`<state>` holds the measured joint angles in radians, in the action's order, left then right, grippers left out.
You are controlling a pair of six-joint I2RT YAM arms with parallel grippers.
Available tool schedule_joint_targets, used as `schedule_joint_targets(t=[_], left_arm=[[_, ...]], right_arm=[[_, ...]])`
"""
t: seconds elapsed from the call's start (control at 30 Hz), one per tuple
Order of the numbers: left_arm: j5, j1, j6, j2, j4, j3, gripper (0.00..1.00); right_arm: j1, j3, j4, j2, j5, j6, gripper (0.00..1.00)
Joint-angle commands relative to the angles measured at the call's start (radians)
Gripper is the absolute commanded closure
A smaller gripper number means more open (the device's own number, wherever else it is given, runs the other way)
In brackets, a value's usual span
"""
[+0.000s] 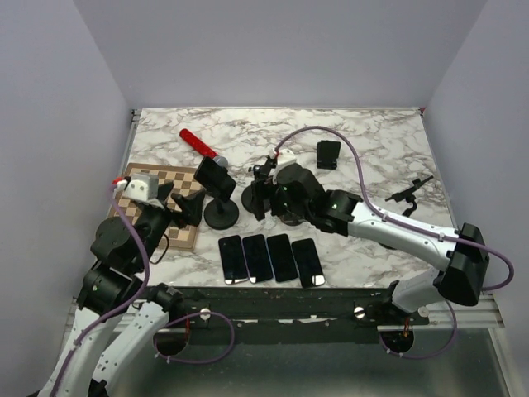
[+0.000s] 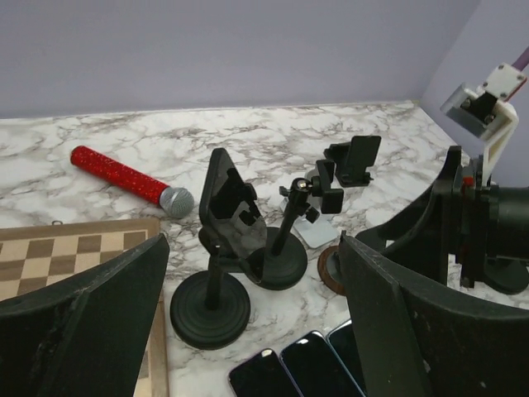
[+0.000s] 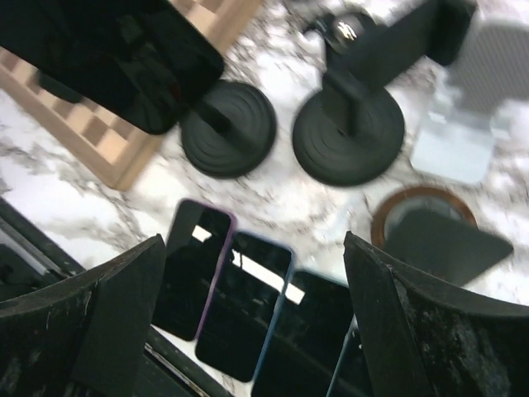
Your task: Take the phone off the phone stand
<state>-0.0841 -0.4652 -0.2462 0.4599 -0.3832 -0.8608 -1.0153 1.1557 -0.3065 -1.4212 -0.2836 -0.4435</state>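
Observation:
A black phone (image 1: 213, 175) sits tilted in the cradle of a black phone stand with a round base (image 1: 221, 217). In the left wrist view the phone and cradle (image 2: 230, 207) show edge-on above the base (image 2: 209, 308). In the right wrist view the phone (image 3: 116, 58) is at the top left. My left gripper (image 1: 183, 205) is open and empty, just left of the stand, which lies ahead between its jaws (image 2: 252, 244). My right gripper (image 1: 263, 194) is open and empty to the right of the stand, near the second, empty stand.
Several phones (image 1: 269, 258) lie flat in a row near the front edge. A second, empty stand (image 2: 285, 256) is beside the first, and a third holder (image 1: 328, 154) is further back. A chessboard (image 1: 161, 207), a red microphone (image 1: 202, 146), a brown disc (image 3: 421, 231) and a small tripod (image 1: 411, 192) lie around.

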Motion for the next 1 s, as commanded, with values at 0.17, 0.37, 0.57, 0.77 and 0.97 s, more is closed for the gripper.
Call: schedule_joint_targets(t=[0.17, 0.37, 0.57, 0.77, 0.97], left_arm=[[-0.181, -0.003, -0.137, -0.186, -0.229, 0.089, 0.08], [-0.155, -0.003, -0.198, -0.276, -0.200, 0.192, 0.07], [-0.146, -0.001, -0.213, -0.296, -0.204, 0.242, 0.07], [-0.131, -0.002, -0.203, -0.316, -0.185, 0.259, 0.07], [-0.121, -0.002, -0.197, -0.286, -0.168, 0.261, 0.07]], right_arm=[[-0.002, 0.436, -0.035, -0.250, 0.266, 0.261, 0.05], [-0.003, 0.659, -0.107, -0.403, 0.434, 0.401, 0.04], [-0.003, 0.842, -0.182, -0.539, 0.351, 0.467, 0.00], [-0.004, 0.851, -0.157, -0.593, 0.265, 0.495, 0.00], [-0.004, 0.872, -0.158, -0.627, 0.249, 0.489, 0.05]])
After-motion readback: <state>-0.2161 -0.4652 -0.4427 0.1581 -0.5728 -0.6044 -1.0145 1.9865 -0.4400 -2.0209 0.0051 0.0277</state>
